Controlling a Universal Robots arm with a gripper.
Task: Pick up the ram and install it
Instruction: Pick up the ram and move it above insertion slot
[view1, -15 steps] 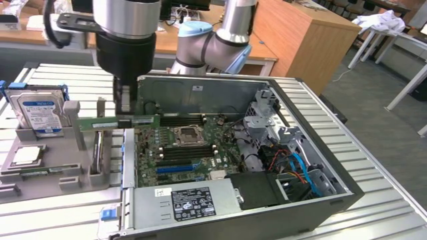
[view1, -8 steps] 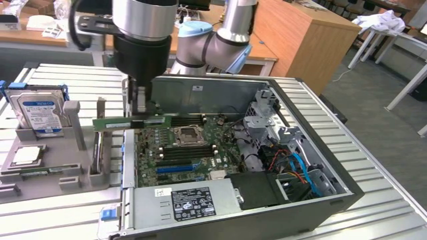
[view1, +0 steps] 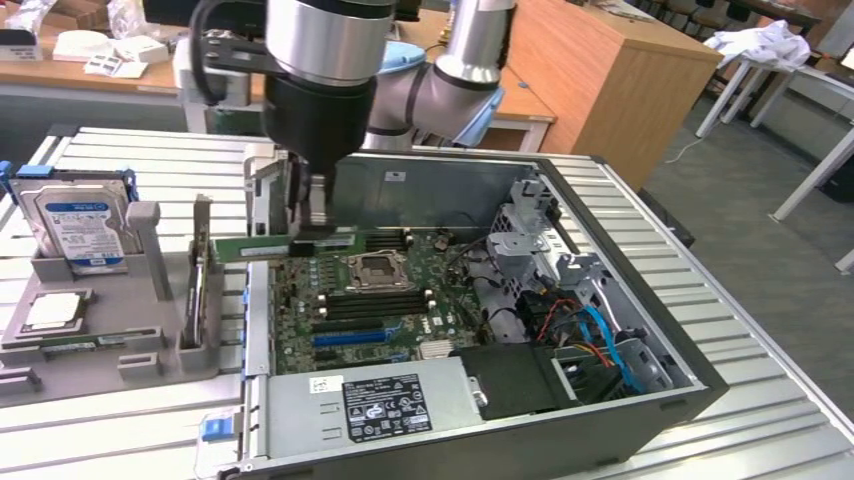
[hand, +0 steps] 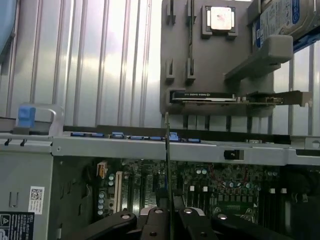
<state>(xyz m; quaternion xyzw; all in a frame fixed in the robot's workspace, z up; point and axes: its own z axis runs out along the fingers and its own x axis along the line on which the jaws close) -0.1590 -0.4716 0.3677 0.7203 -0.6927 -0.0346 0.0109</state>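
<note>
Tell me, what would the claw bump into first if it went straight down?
Probably the green motherboard inside the open grey computer case, beside its square silver socket. The claw holds the thin green ram stick, so that stick would likely touch first.

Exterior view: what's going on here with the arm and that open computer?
The robot arm's gripper is shut on the ram and holds the green stick on edge just above the open computer case, near its wall on the exterior view's left. The stick hangs over the motherboard and does not look seated in a slot yet. Beside the case, a grey rack carries a hard drive and a processor chip.
</note>
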